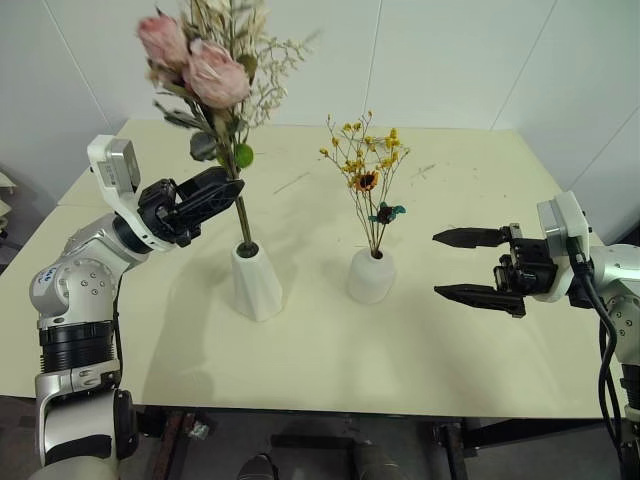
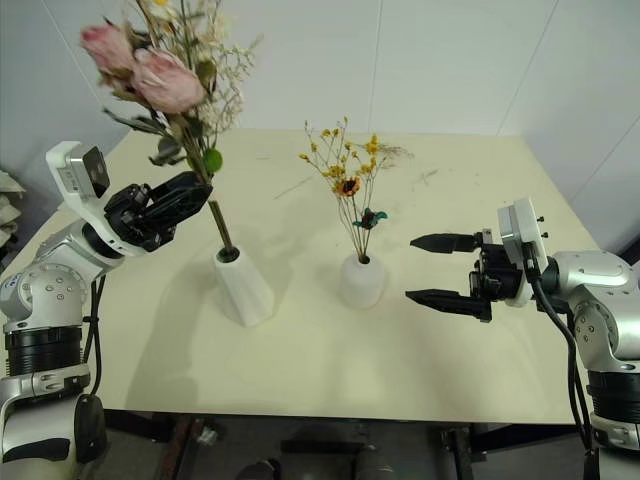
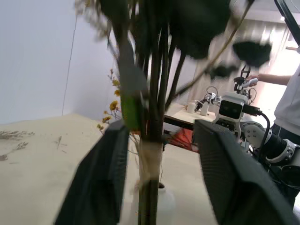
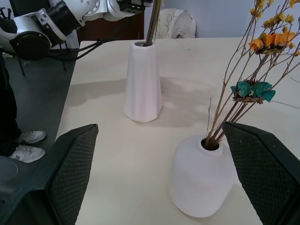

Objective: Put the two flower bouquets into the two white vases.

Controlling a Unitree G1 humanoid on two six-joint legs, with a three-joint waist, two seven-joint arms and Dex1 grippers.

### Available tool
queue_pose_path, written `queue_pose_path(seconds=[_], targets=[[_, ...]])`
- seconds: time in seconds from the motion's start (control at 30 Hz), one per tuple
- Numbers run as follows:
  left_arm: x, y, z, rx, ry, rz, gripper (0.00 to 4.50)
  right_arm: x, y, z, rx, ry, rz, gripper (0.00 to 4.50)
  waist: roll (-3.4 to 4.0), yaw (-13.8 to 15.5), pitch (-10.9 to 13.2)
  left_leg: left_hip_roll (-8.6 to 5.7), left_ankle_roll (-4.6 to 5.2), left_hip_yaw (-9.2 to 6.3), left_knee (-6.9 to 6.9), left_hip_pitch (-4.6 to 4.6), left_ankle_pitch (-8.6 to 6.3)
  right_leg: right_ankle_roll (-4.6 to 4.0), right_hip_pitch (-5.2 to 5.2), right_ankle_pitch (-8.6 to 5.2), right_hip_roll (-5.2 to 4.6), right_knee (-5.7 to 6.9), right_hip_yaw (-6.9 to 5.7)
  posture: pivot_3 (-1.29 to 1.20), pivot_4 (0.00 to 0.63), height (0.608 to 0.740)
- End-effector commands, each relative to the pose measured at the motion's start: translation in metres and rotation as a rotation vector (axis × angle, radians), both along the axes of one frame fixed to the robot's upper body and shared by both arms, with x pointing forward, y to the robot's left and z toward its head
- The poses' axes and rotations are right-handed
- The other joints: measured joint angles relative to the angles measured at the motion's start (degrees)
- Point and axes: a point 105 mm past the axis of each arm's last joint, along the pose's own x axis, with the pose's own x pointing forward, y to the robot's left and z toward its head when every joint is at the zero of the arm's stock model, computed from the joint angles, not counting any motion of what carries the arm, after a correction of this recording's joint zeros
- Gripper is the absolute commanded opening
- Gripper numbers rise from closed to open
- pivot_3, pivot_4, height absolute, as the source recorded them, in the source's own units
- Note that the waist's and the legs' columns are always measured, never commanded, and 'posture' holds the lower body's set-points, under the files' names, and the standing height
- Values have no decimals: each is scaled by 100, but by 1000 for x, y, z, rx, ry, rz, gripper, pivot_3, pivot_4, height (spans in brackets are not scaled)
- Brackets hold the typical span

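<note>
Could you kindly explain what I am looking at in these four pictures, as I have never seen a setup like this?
It is a humanoid robot with two arms at a cream table. Two pictures come from cameras in its head, looking down; the other two from cameras on its wrists. The rose bouquet has its stems in the taller white vase, and the left gripper sits around those stems with its fingers parted. The yellow spray stands in the rounded vase. The right gripper is open and holds nothing.
</note>
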Motion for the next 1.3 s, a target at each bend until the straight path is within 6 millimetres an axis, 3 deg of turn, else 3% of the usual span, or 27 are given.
queue_pose_path(seconds=[0.03, 0.17, 0.47, 0.77, 1.3], targets=[[-2, -2, 3, 10, -37, -10, 3434, -2, 5, 9, 4, -57, 16, 4500, 0, 0, 0, 0, 0, 0, 0, 0, 0, 0, 0, 0, 0, -1, 0, 0, 150, 740], [-6, -4, 2, 17, -36, -20, 4467, -2, 5, 8, 5, -57, 14, 4500, 0, -3, 0, 0, 0, 0, -2, 0, 0, 0, 0, 0, 0, -1, 0, 0, 150, 740], [-16, -6, -5, 42, -13, -47, 4467, -1, 6, 7, 6, -55, 7, 4500, 0, 1, 0, 0, 0, 0, -1, 0, 0, 0, 0, 0, 0, -1, 0, 0, 150, 740], [-13, -13, -9, 64, -24, -32, 4467, 1, 7, 6, 4, -54, -3, 4500, 0, 1, 0, 0, 0, 0, -1, 0, 0, 0, 1, 0, 0, -2, 1, 0, 150, 740], [29, -22, 0, 159, 88, 187, 4467, 2, 8, 4, 8, -61, -18, 4500, 0, -9, 0, 0, 0, 0, -3, 1, 0, 1, 1, 0, 0, -3, 1, 0, 150, 740]])
